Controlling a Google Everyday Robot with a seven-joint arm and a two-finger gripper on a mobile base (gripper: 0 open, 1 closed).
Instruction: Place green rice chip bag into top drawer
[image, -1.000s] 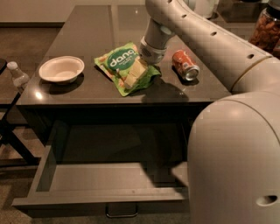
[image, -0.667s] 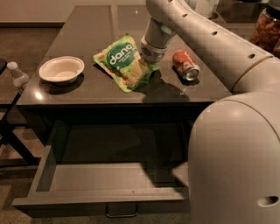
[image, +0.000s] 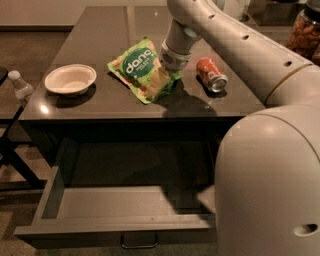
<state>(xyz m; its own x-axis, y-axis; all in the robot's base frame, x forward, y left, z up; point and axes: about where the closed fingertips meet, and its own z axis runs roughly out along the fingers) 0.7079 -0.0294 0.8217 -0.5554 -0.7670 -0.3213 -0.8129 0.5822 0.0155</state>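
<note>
Jaws: pressed onto the right-hand edge of the green rice chip bag (image: 137, 67). The fingertips are mostly hidden under the wrist, so the exact bite cannot be made out. Gripper (image: 164, 70) sits low over the middle of the tabletop (image: 100, 35), with the wrist pointing down and left.

Bag: on the tabletop, near the centre, tilted, round "dang" logo facing up and to the left. Its lower corner points toward the table's front edge. The side at the gripper looks slightly raised, with dark shadow under and to the right of it. Whether the far corner touches the surface cannot be told.

Top drawer (image: 115, 222): pulled well out from under the table's front edge, below and in front of the bag. Grey inner floor exposed, metal pull handle (image: 138, 242) at the centre of the front panel. The drawer's right end is hidden behind the robot's body (image: 270, 180).

Other items on the table:
- orange soda can (image: 211, 74), lying on its side, just right of the gripper, apart from the bag.
- white bowl (image: 70, 79), upright, near the left edge, well apart from the bag.

Off the table: a clear bottle (image: 20, 86) with a white cap at the far left. A jar (image: 306, 32) with brownish contents at upper right. The arm (image: 240, 45) runs from the upper right down to the gripper.
</note>
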